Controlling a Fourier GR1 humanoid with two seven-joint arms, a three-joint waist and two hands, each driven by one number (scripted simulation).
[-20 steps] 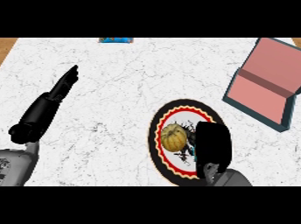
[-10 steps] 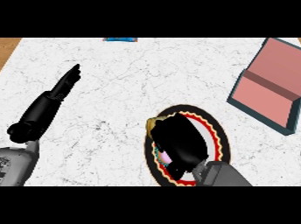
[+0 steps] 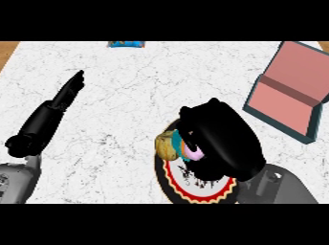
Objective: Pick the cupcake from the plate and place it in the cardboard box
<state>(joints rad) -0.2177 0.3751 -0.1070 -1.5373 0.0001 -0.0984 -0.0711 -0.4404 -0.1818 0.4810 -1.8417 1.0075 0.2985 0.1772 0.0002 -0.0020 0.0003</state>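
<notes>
Honestly, start with the fingers: your right hand (image 3: 220, 139) has them curled down over the cupcake (image 3: 176, 146), wrapped round it from the right side and above, so only a sliver of teal and pink sticks out at the left of the palm. I can't tell if the thumb is really under it or just resting against the side. The cupcake sits over the plate (image 3: 195, 189), the one with the red scalloped rim, and the hand hides whether it's off the surface or not

What could go wrong from here: since you can't see the contact, the cupcake might slip out of the open left side of the grasp once you swing toward the cardboard box (image 3: 294, 88). It could also get squashed if the fingers close further, frosting being soft. And if the fingers are touching the plate rim, lifting may drag or tip the plate

The box is up and to the right of the plate, well apart from it, lying open with its pink inside showing and a dark teal wall along the near edge. That wall is the thing in your way, I'd say you need height before crossing it

Your left hand (image 3: 70, 88) is far off at the left, fingers straight and pressed together, just resting on the white marble counter (image 3: 125, 76). A small blue thing (image 3: 127, 44) sits at the far edge, out of the path
</notes>
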